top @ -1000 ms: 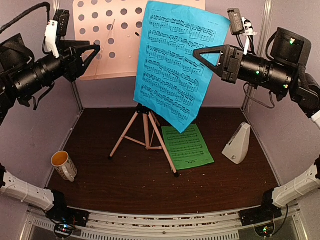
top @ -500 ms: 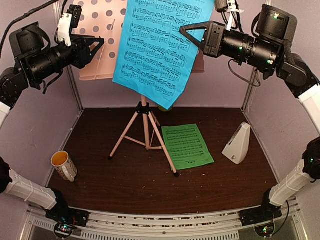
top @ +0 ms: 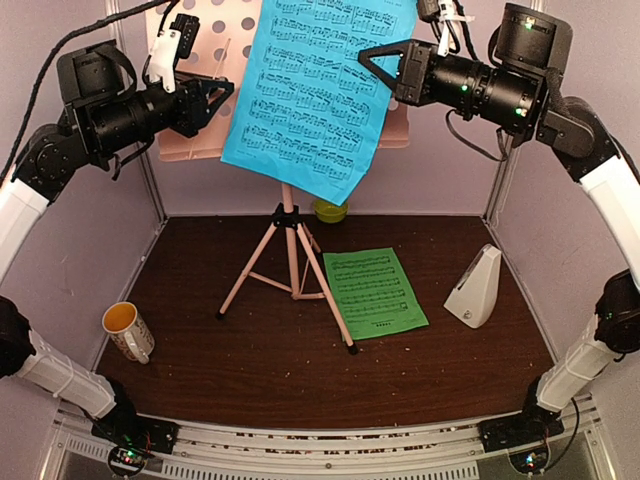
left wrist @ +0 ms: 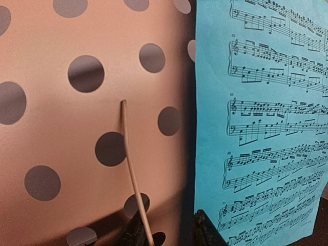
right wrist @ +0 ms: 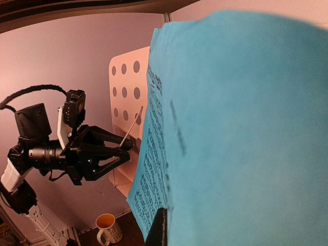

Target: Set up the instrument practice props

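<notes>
Near left, yellow-lined mug (top: 128, 331) stands; right jaws pinch blue sheet (top: 310, 90), left jaws ajar.

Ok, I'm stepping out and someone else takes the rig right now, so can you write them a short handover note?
Left gripper: partly open around the thin wire on the stand, not clearly gripping.
Right gripper: shut on the blue sheet, tilted in front of the stand.
Green sheet and metronome sit on the table, right of the stand.
Done: stand upright.
Left: seat the blue sheet, then likely the green one.
</notes>
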